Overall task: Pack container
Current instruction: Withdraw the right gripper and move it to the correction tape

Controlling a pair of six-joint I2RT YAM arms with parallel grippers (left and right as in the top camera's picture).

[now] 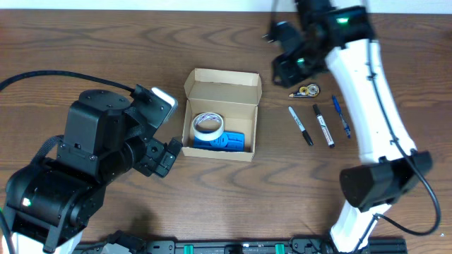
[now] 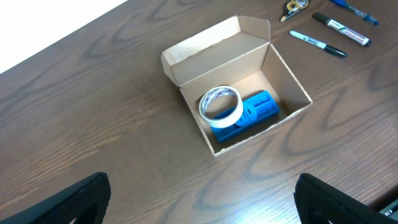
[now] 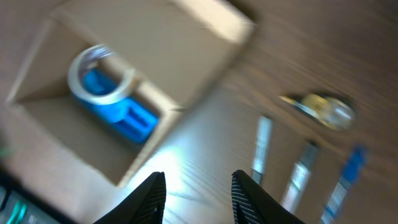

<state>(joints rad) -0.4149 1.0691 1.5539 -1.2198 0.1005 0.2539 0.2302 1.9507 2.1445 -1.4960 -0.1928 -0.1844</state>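
Your small tan cardboard container (image 1: 222, 114) sits near the middle of the dark wood-grain bench (image 1: 85, 49), its hinged flap lid folded back on the far side and its top open. Inside lie a white roll of tape (image 1: 207, 125) and a ribbed blue plastic object (image 1: 227, 140), the tape resting against the blue piece toward the near wall.

To the right of the container, well apart from it, three pens lie side by side on the bench: a slim white marker with a black cap (image 1: 301, 125), a thicker black-and-white marker (image 1: 323, 125) and a blue pen (image 1: 341, 116). Just beyond them rests a small yellow-and-silver tool (image 1: 306, 90); what it is you cannot tell.

Your left gripper (image 2: 202, 202) hangs near the container's left side with its jaws spread wide and nothing between them, looking down on the open box in the wrist view.

Your right gripper (image 3: 194, 193) hovers above the bench between the container and the pens, close to the yellow-and-silver tool. Its jaws stand fairly narrow and empty in the wrist view, which is blurred.
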